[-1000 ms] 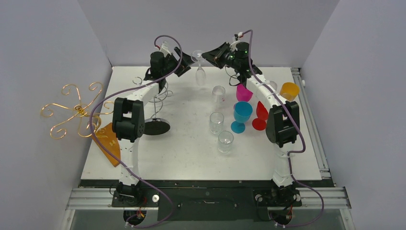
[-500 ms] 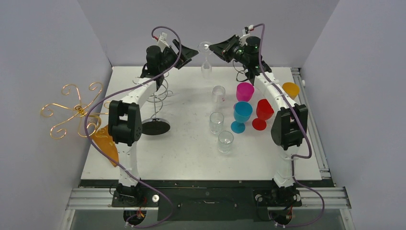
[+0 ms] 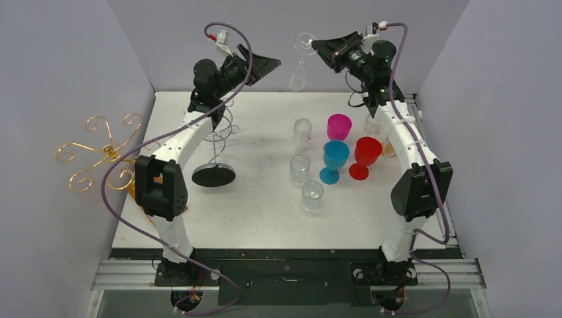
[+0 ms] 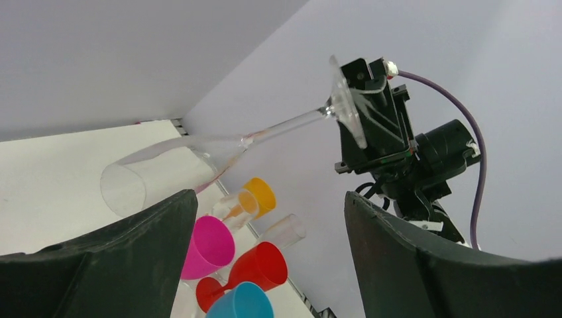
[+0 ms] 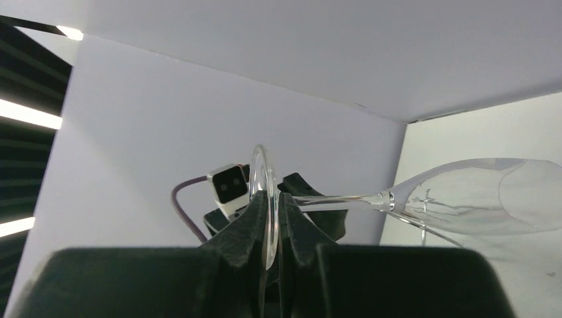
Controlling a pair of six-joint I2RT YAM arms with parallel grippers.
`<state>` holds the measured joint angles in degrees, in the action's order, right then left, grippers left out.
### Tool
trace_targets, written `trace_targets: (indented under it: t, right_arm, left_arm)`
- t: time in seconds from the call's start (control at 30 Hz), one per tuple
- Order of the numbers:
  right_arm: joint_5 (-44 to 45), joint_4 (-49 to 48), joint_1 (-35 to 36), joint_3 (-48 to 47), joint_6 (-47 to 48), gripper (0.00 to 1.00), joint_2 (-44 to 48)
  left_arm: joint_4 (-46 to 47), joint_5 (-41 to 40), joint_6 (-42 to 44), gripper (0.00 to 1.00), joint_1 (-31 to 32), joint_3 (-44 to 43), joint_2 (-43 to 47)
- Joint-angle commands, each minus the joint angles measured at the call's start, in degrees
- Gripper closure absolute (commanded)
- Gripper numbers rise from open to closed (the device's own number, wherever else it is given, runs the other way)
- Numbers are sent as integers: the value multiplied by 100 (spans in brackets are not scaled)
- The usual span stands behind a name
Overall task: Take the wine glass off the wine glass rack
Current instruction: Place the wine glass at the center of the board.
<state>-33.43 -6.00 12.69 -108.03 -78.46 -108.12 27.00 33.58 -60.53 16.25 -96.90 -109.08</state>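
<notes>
My right gripper (image 3: 319, 46) is high at the back of the table and shut on the round foot of the clear wine glass (image 3: 299, 74). The glass hangs in the air with its bowl down. In the right wrist view both fingers (image 5: 255, 218) pinch the foot's rim, and the stem and bowl (image 5: 477, 199) stretch to the right. The wine glass rack (image 3: 221, 129), a wire spiral on a black disc base (image 3: 213, 176), stands at the left, apart from the glass. My left gripper (image 3: 267, 65) is open and empty just left of the glass. The left wrist view shows the glass (image 4: 199, 156) beyond its jaws.
Pink (image 3: 338, 126), blue (image 3: 335, 159) and red (image 3: 364, 156) cups cluster at the right. Three clear tumblers (image 3: 299, 169) stand near the middle. A gold wire ornament (image 3: 99, 149) hangs off the table's left edge, with an orange piece (image 3: 142, 192) below it.
Both arms have risen. The right gripper carried the glass up and to the right. The left gripper lifted and stayed left of the glass.
</notes>
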Motion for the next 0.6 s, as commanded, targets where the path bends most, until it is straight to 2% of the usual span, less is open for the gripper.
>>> trace_targets:
  t: [0.0, 0.3, 0.57]
  right_arm:
    - [-55, -903, -126, 280, -796, 100, 899]
    - [-70, -1777, -442, 1020, -2101, 100, 1794]
    - [-125, -2798, -523, 1512, -3151, 100, 2245]
  left_arm:
    - [812, 231, -342, 22, 84, 411, 584]
    - [1352, 133, -592, 24, 365, 1154, 1270]
    - [2134, 281, -1180, 24, 497, 1122, 1086]
